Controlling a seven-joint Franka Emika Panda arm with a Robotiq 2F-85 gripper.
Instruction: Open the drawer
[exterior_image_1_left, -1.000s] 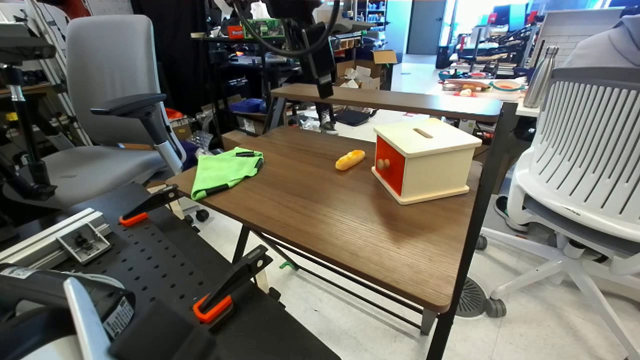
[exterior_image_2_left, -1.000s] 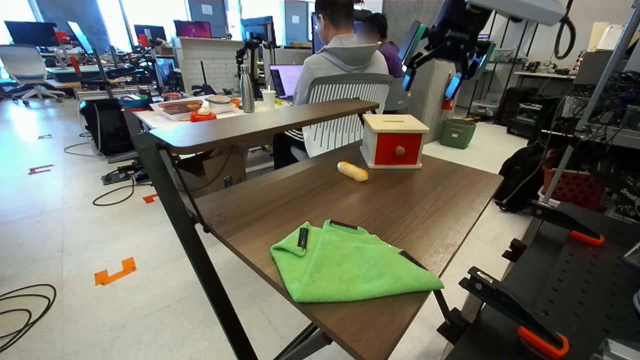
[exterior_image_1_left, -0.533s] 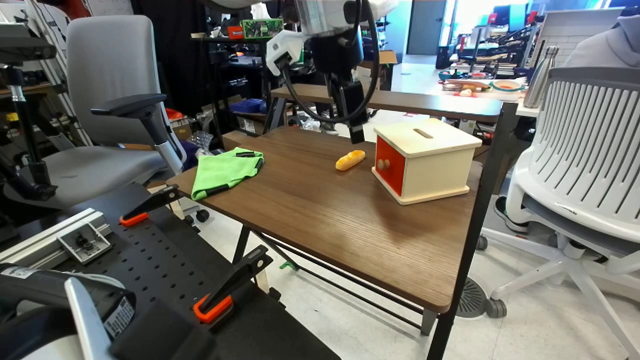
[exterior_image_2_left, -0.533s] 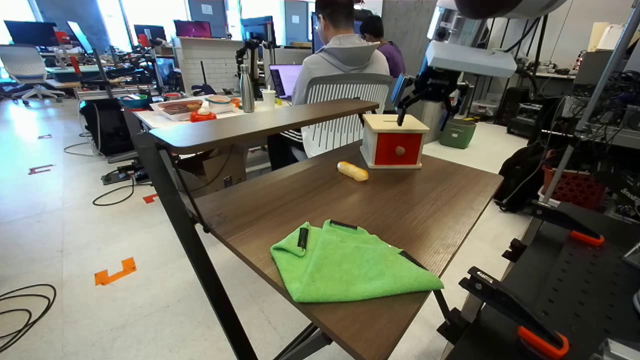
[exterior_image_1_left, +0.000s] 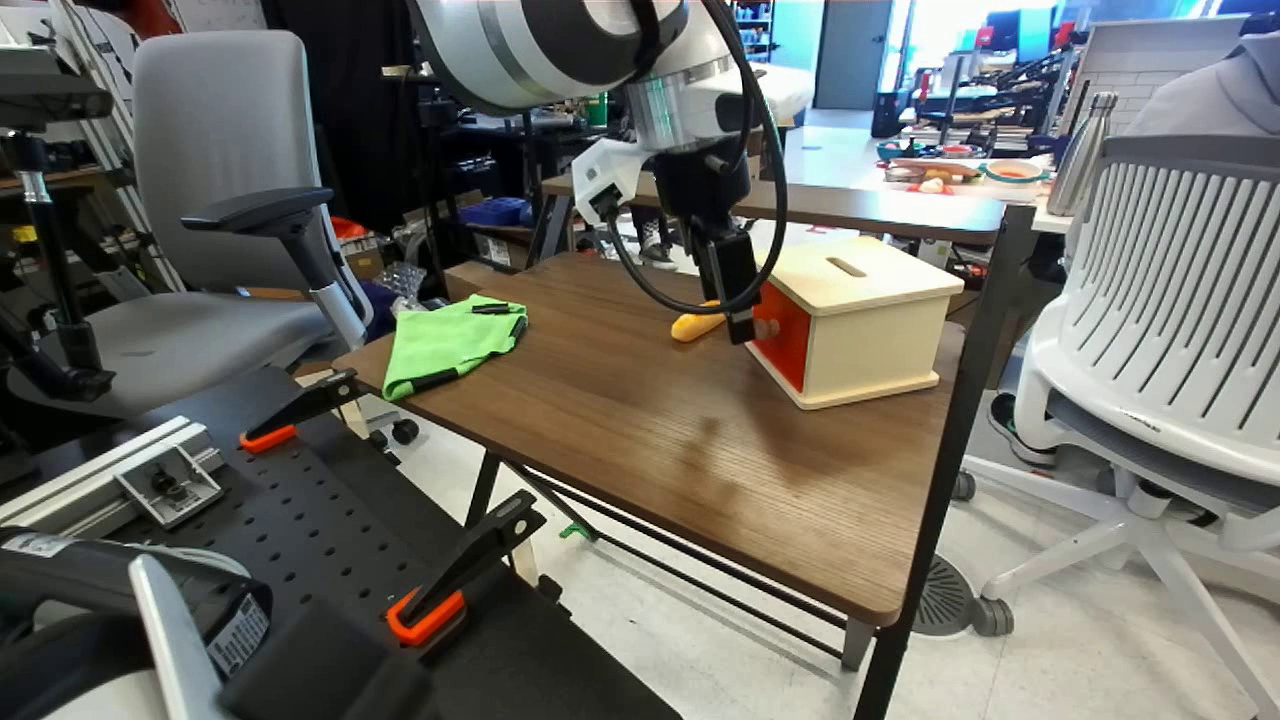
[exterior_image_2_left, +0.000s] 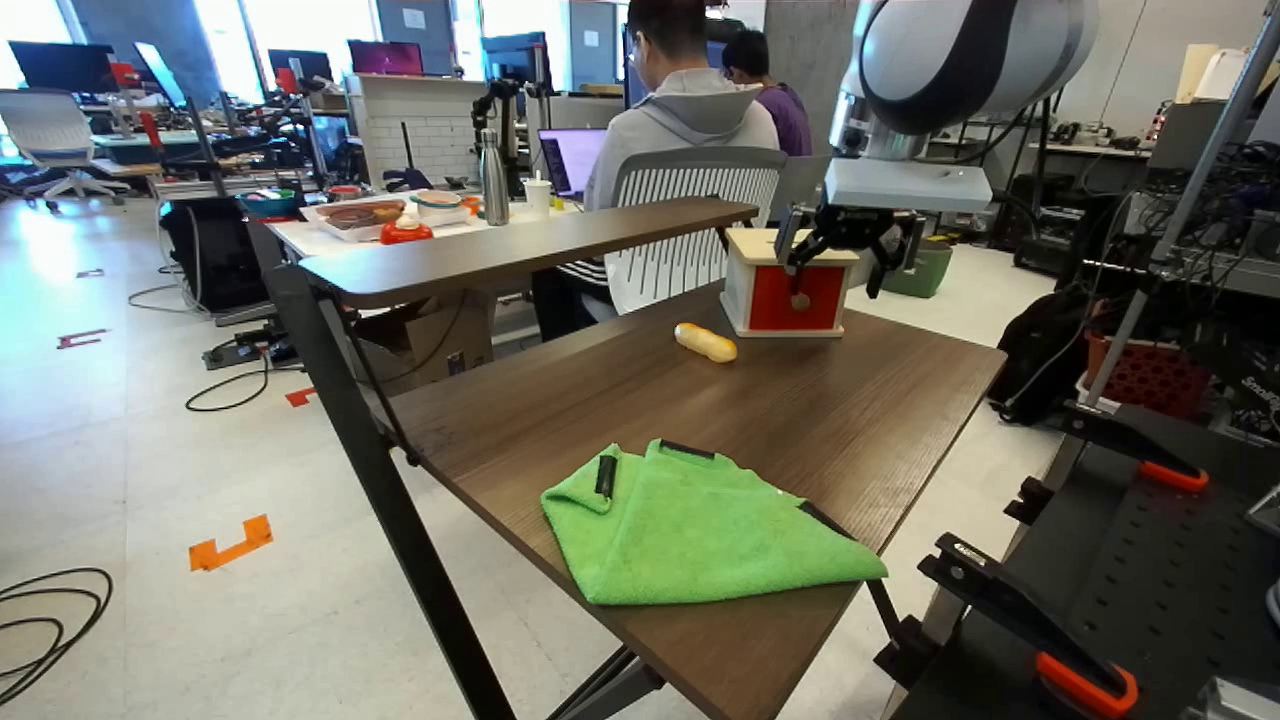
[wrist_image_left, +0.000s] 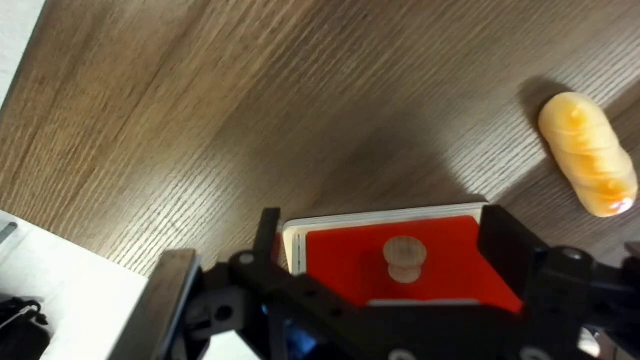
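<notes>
The drawer is shut, its red front (exterior_image_2_left: 765, 305) level with the face of the light-wood cabinet (exterior_image_1_left: 880, 345). The red front also shows in an exterior view (exterior_image_1_left: 790, 350) and in the wrist view (wrist_image_left: 345, 255). A round wooden knob (wrist_image_left: 405, 252) sticks out of its middle. My gripper (wrist_image_left: 382, 212) is open and empty, pointing down just in front of the drawer. In the wrist view the knob appears between the wide-apart fingers, touching neither. In an exterior view the gripper (exterior_image_2_left: 835, 290) partly covers the drawer's upper right and the cabinet top.
A small orange-yellow bread-like object (wrist_image_left: 590, 155) lies on the brown table (exterior_image_1_left: 620, 390) close to the gripper. A green cloth (exterior_image_2_left: 710, 530) lies at the table's far end from the cabinet. A raised shelf (exterior_image_2_left: 540, 250) runs along one side. A person sits beyond the cabinet.
My gripper has come down from high above the table to the drawer front, at knob height. It has stayed open. The cabinet, bread-like object and cloth have not moved.
</notes>
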